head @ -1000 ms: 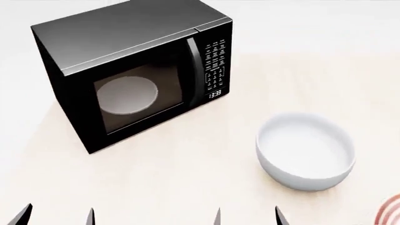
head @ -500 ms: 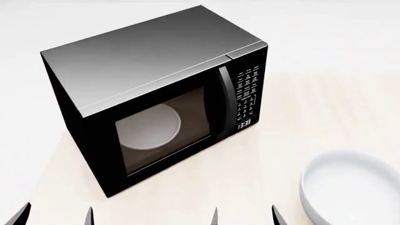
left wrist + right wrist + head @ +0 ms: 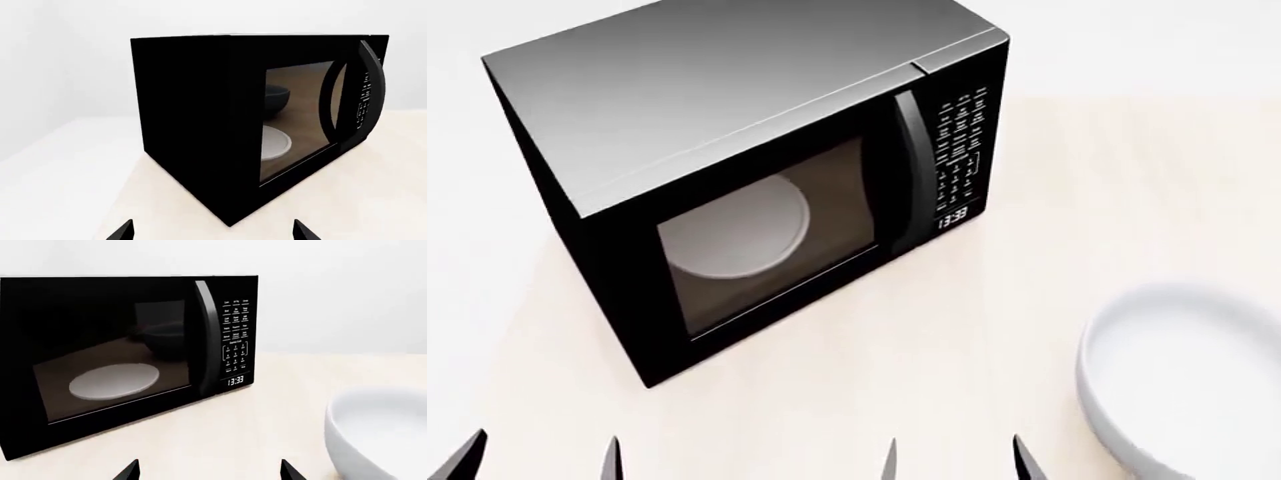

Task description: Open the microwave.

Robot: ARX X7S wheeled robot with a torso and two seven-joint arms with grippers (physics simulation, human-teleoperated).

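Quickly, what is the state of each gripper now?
Left gripper: open, holding nothing.
Right gripper: open, holding nothing.

Microwave (image 3: 761, 180) – matt grey top, glossy glass door; bowl (image 3: 1188, 380) – smooth white.

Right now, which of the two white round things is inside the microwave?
The flat white turntable plate, seen behind the microwave's door glass; the deep white bowl sits outside on the table.
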